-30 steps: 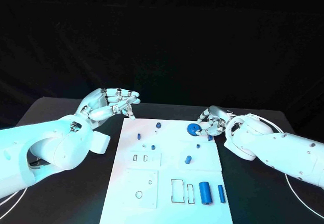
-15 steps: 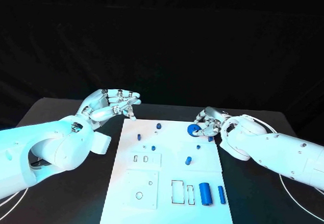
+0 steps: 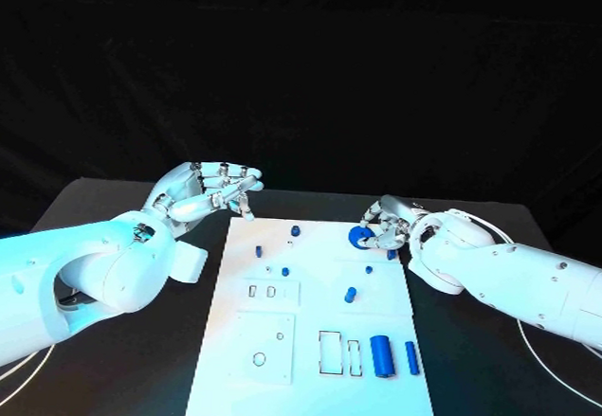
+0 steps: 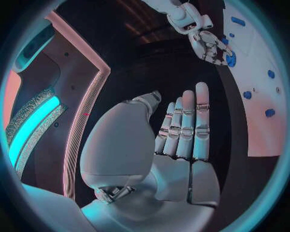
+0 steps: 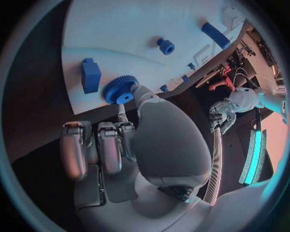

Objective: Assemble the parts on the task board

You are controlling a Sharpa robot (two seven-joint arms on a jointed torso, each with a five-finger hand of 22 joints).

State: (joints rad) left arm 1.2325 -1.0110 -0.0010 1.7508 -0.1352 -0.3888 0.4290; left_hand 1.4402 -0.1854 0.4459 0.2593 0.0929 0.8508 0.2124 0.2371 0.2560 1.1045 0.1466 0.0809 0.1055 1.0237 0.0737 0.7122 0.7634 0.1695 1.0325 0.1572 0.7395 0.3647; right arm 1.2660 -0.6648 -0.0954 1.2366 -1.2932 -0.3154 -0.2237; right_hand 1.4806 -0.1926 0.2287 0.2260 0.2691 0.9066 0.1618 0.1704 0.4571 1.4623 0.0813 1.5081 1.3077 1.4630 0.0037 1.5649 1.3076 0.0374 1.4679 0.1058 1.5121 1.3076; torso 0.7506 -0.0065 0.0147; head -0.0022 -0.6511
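Gear (image 3: 361,237), seemingly pinched, right hand (image 3: 393,227) fingers (image 5: 130,92)

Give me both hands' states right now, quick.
Left hand: open, holding nothing, beside the task board.
Right hand: fingers on the blue gear; a firm grip cannot be told.

The table (image 3: 123,207) looks matt black, the board (image 3: 313,361) smooth matt white. The gear (image 5: 120,89) is blue plastic with a ridged rim; the hands (image 4: 181,140) look like silvery metal with glossy white shells.
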